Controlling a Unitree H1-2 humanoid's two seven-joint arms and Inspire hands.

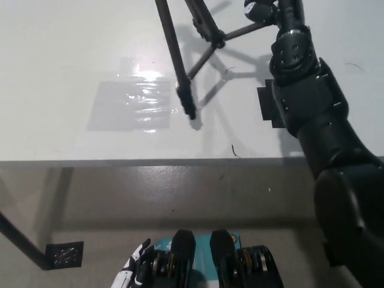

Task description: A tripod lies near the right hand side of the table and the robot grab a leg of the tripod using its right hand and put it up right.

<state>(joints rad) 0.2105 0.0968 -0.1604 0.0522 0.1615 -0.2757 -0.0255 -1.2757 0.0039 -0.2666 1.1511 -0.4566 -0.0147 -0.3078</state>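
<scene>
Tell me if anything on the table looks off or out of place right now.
Nothing looks damaged. A shiny clear patch sits on the table beside the tripod leg's foot, possibly tape or film. The right hand is at the tripod; the left hand rests low.
</scene>
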